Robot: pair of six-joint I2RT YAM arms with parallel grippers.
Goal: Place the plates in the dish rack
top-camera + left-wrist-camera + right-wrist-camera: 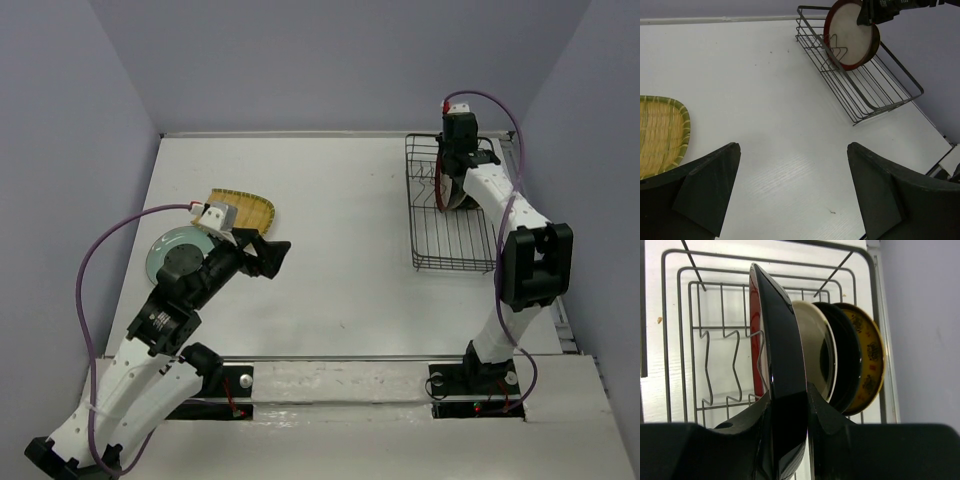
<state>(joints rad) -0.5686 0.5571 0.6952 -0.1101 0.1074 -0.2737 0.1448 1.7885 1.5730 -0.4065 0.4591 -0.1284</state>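
On the left, one plate lies flat on the table (340, 200): the pale green plate (158, 255), with a yellow woven basket (245, 207) just beside it. The plate is not loaded yet. The left gripper (272, 257) hangs near it with its fingers spread wide and nothing in it (that arm hides part of the green plate). I see nothing lying between these things and the rack.

On the right is the dish rack (455, 250). Three plates stand in it already: the cream plate (815, 350), the black plate (846, 360) and the patterned yellow plate (871, 360). The right gripper (788, 405) pinches the red-rimmed plate (785, 355) on its edge, upright, next to the cream one. I cannot tell if it sits in the wires yet. So I think one plate is left, and the right arm over the rack could get in its way.
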